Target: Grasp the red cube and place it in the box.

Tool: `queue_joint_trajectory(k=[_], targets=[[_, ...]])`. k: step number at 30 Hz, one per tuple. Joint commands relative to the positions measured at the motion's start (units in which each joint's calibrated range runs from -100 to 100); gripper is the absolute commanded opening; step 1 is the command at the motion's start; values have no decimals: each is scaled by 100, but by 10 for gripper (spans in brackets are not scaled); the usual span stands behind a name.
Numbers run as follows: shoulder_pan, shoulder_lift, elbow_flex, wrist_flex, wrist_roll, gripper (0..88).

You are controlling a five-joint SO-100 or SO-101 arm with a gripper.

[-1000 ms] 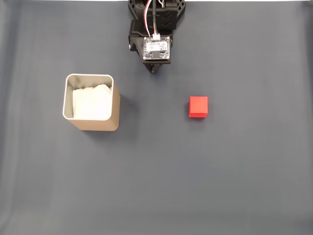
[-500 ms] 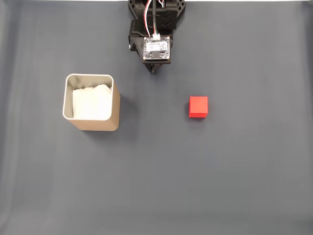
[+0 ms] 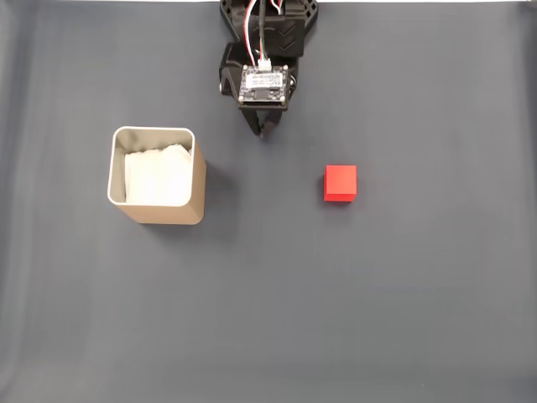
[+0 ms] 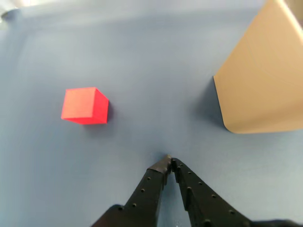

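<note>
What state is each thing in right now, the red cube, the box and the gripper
red cube: resting on the dark mat, free, not grasped.
box: upright, open-topped, white lining inside, no cube in it.
gripper: shut, fingertips together, empty, apart from both cube and box.

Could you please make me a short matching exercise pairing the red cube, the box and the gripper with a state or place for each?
Things:
1. red cube
2. box
3. gripper

States or places:
A. fingertips together, holding nothing
B. lying free on the dark mat, right of the arm in the fixed view
C. upright on the mat, with white lining inside

Pairs: 1-B, 2-C, 3-A
</note>
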Motion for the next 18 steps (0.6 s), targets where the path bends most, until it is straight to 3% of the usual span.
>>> queue_joint_trajectory(k=[1,6,18], targets=[[38,-18,46,-644,39,2],[31,129,-210,-1136,44,2],[-225,2353,-2562,-964,93,2]])
